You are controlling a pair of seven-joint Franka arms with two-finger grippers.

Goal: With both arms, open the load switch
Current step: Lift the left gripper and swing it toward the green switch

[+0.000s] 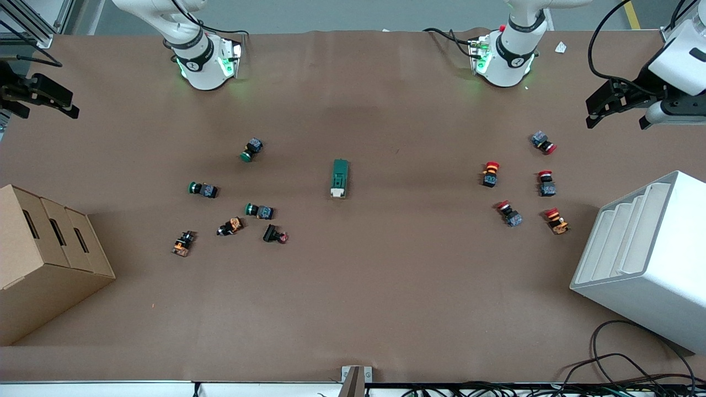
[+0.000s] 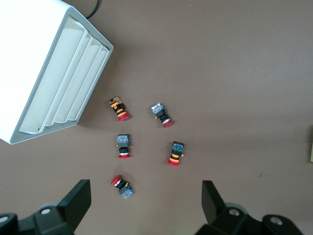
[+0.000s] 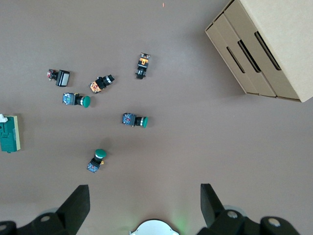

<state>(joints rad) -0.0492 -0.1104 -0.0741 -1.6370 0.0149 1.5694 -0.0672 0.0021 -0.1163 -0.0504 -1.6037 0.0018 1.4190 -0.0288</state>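
The load switch is a dark-green oblong block with a cream toggle at its end nearer the front camera. It lies alone at the middle of the table and also shows in the right wrist view. My left gripper hangs open and empty over the left arm's end of the table, with red push-buttons below its fingers. My right gripper hangs open and empty over the right arm's end, its fingers wide apart. Both are well away from the switch.
Several green and orange push-buttons lie between the switch and the cardboard box. Several red ones lie toward the white slotted rack. Both arm bases stand at the table's edge farthest from the camera.
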